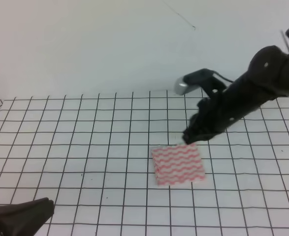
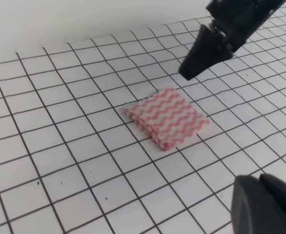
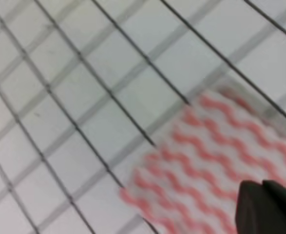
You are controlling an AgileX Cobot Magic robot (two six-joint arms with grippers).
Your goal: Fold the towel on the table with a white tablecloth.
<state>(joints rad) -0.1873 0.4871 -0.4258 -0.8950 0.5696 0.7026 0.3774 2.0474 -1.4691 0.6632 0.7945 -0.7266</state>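
The towel point(image 1: 177, 165) lay folded small, mid-tablecloth point(image 1: 85, 147), right of centre. Thin, limp, light; I'd pinch its layered edge. My right gripper point(image 1: 189, 137) hovered just behind, seemingly closed, holding nothing; left unclear.

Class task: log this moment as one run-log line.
towel: folded, flat on tablecloth | right gripper: above towel's far edge, not holding | left gripper: apart, off to the left

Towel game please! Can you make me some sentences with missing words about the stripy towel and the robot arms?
1. The towel has wavy stripes in white and ____.
2. The towel lies on a tablecloth printed with black ____.
3. In the high view, the ____ gripper hangs by the towel's far edge.
4. The towel's layers are stacked, so it is already ____.

Missing words: pink-red; grid lines; right; folded
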